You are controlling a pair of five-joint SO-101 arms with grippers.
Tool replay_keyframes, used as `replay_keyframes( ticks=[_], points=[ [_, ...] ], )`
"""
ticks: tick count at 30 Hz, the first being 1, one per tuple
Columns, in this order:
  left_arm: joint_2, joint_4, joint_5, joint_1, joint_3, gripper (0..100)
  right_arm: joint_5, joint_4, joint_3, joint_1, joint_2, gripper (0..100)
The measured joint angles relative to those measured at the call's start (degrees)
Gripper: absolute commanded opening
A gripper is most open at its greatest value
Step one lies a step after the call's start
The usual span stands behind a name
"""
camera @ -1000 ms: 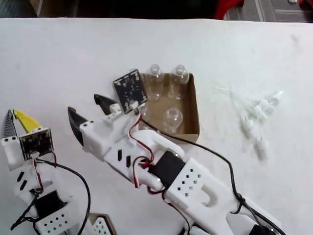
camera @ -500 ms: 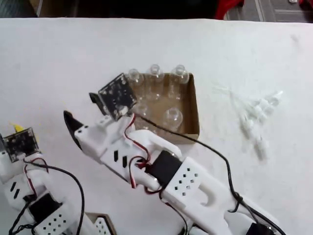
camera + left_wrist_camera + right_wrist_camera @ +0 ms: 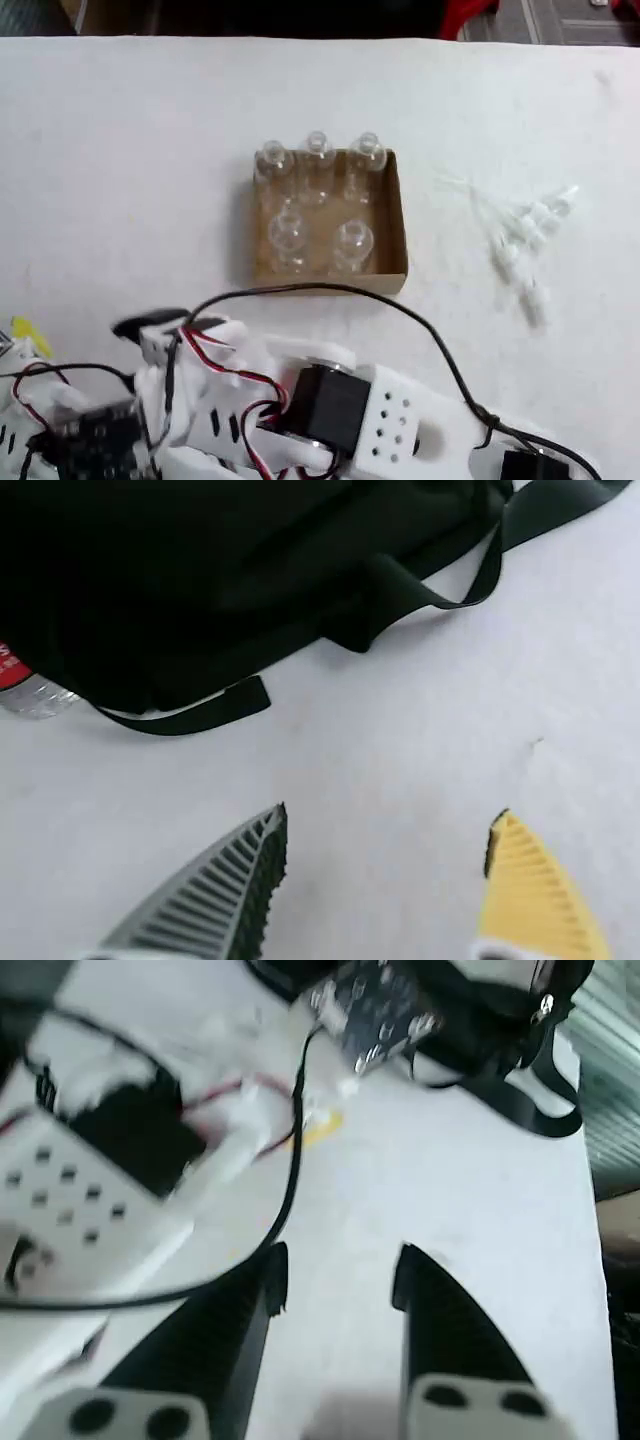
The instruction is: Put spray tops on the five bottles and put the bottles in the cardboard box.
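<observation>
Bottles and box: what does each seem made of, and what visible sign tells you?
The bottles look like clear, glossy plastic or glass; the brown floor shows through them, so which is open. The box looks like matte brown cardboard, with thin upright walls.

You have a white table (image 3: pixel 120 130) under everything. A cardboard box (image 3: pixel 398 215) sits on it near the middle, open side up. To the right of the box, a little apart from it, the clear spray tops (image 3: pixel 525 240) lie in a loose heap with their thin tubes pointing back toward the box. A black cable (image 3: pixel 440 345) loops over the tabletop just in front of the box's near wall. Your left wrist view shows a black bag (image 3: pixel 200 570) lying on the same white surface, straps trailing; its place relative to the box cannot be told.
</observation>
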Motion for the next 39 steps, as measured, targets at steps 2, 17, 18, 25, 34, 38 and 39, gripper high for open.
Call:
replay_keyframes(
  ticks=[2,17,18,25,34,38,39],
  points=[
    [0.0,0.0,-0.3,-1.3,0.0,31,6.7,7.0,-2.3,0.3,0.2,8.1],
    [0.0,4.0,-20.6,12.7,-0.4,30,19.4,17.8,-9.8,11.6,0.5,7.7],
    [0.0,6.7,-21.0,14.7,-1.4,30,20.4,17.9,-9.8,11.7,0.7,7.7],
    [-0.2,30.2,-21.1,26.2,-20.0,30,24.1,20.3,-9.0,12.8,2.6,7.7],
    [-1.1,34.4,-17.2,29.1,-27.1,42,24.6,20.6,-9.0,16.4,2.8,7.7],
    [-1.1,38.9,-17.2,29.2,-31.3,44,25.4,17.2,-9.0,17.6,2.8,7.7],
    [-1.1,39.6,-17.1,29.5,-32.8,44,26.5,16.3,-9.0,17.8,2.8,7.7]
  ],
)
